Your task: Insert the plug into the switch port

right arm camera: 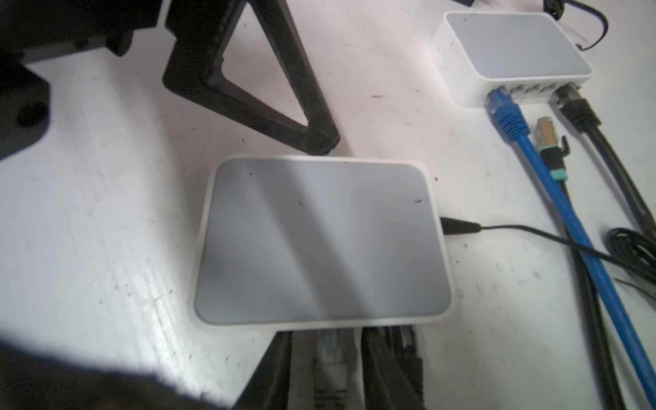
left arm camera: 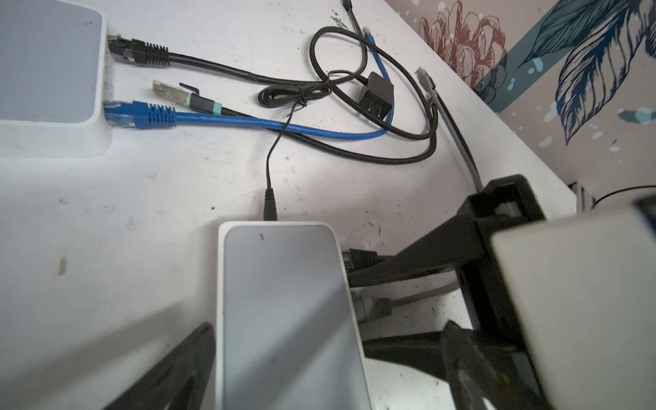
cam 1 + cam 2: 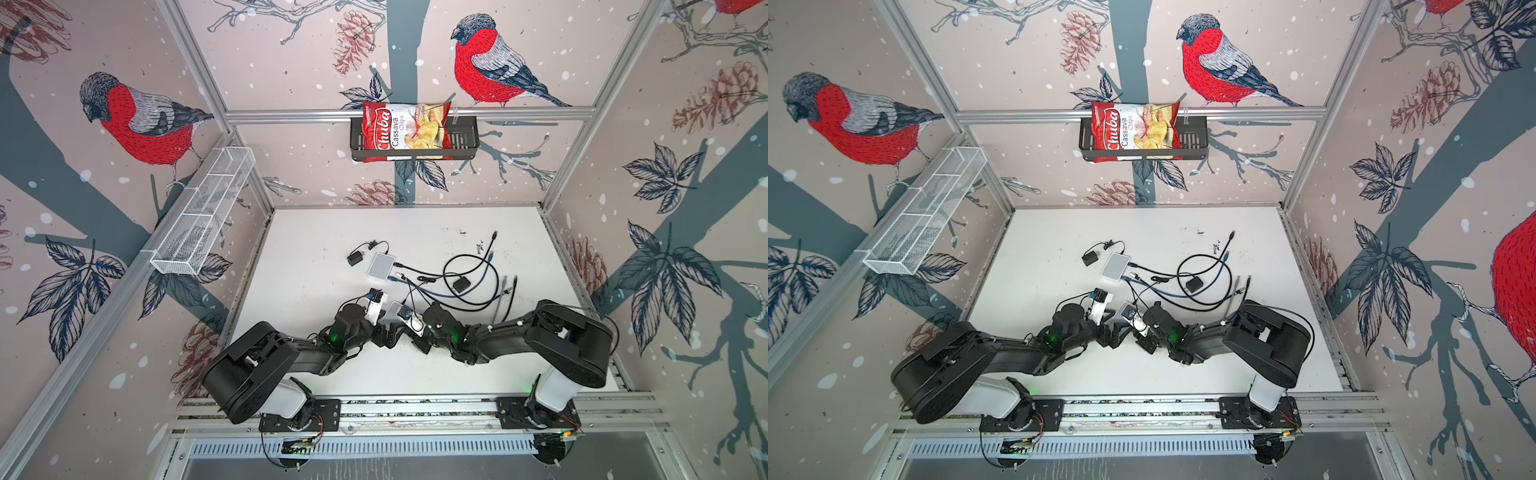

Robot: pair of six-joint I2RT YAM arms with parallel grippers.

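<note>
Our left hand point(image 2: 326, 330) stands wide astride the network switch point(image 1: 319, 241). Our right hand point(image 1: 333, 351) seems slightly parted around the grey Ethernet plug point(image 2: 372, 309) entering it.

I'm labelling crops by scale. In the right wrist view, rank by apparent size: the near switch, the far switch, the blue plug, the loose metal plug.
1. near switch
2. far switch, farther from the camera, so it may truly match
3. blue plug and loose metal plug look alike, not ranked
</note>
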